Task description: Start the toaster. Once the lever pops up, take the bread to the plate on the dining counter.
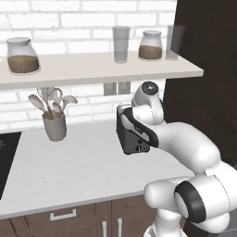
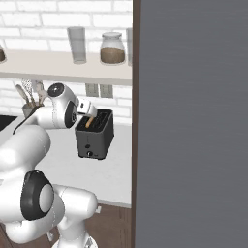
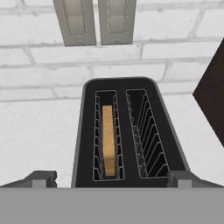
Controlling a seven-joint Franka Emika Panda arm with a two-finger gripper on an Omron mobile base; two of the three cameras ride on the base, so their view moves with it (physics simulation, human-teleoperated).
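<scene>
Your arm's white elbow fills the left base view foreground; behind it the toaster (image 1: 134, 136) sits on the worktop (image 1: 69, 166), utensil cup (image 1: 54, 125) well to its left. Right base view: gripper (image 2: 93, 109) just above the toaster. Hand view: jaws wide open, fingertips (image 3: 41, 178) flank the toaster; bread (image 3: 108, 140) upright in its left slot.

The arm (image 1: 185, 152) was glossy white, built of thick rounded segments like swollen tubes, smooth and without visible cables or screws. Dark grey to black bands ringed its joints, one broad band wrapping the big lower joint and another running along the link near the wrist. A round grey cap closed the end of the upper joint. The gripper (image 3: 112, 179) had two small dark grey, blocky fingertips (image 3: 41, 178).
</scene>
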